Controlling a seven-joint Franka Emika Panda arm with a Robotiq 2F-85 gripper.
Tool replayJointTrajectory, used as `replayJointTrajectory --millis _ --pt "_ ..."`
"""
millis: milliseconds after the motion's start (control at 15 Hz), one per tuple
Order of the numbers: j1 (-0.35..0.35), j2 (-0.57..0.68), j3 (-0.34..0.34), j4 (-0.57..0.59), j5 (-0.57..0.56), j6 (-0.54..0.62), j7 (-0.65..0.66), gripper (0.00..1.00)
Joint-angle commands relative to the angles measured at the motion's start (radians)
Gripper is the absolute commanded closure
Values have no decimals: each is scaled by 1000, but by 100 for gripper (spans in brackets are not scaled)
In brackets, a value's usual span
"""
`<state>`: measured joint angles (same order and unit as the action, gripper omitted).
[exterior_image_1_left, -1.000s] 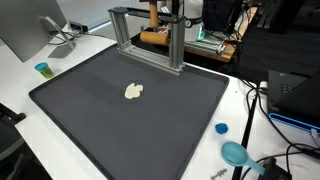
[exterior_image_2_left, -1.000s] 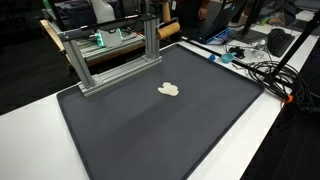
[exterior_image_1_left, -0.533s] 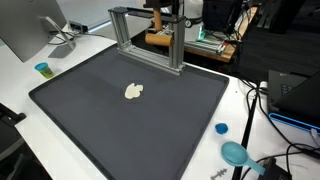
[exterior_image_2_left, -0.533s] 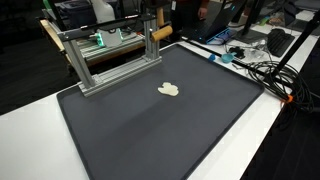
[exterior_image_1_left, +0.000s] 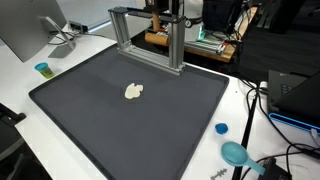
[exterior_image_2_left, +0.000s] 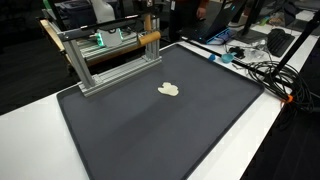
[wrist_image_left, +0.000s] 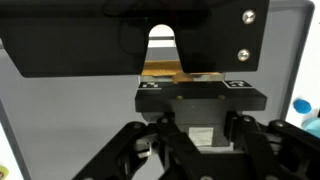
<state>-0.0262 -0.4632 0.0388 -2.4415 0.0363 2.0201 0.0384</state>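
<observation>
The wooden block (exterior_image_2_left: 148, 38) is level behind the metal frame (exterior_image_2_left: 120, 73), the gripper (wrist_image_left: 197, 128) clamped on it.

Tool (exterior_image_2_left: 150, 27) mostly hidden behind metal frame (exterior_image_2_left: 120, 75) in ext. view; grip state unclear; wooden bar (exterior_image_2_left: 149, 37) partly blocked.

An aluminium frame (exterior_image_1_left: 145, 12) is standing along the far edge of the dark mat (exterior_image_1_left: 150, 125) and is closing only part of that side; the edge is open on both sides of it. A wooden cylinder (exterior_image_2_left: 149, 38) is hanging just behind it. On the mat only 1 small cream piece (exterior_image_1_left: 133, 91) is lying in the way. Cables (exterior_image_2_left: 262, 68) are crowding the table beside the mat.
</observation>
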Motion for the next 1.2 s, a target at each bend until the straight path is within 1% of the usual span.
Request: replayJointTrajectory --millis 0,200,333,600,667,733,1000,1133 --pt "-13 -75 3 -61 -51 -3 52 78" --pt "-19 -90 5 -82 -79 -18 81 78" --pt "-17 -106 4 -104 -90 -29 78 78" --pt "2 -144 -4 -146 -73 -42 42 78" --pt "3 -151 -9 -153 -65 -36 38 28" --pt "5 -157 -13 -159 -59 -34 34 27" --pt "10 -197 -27 -177 -45 -23 10 1" --pt "3 -249 -38 -197 -47 -22 8 0"
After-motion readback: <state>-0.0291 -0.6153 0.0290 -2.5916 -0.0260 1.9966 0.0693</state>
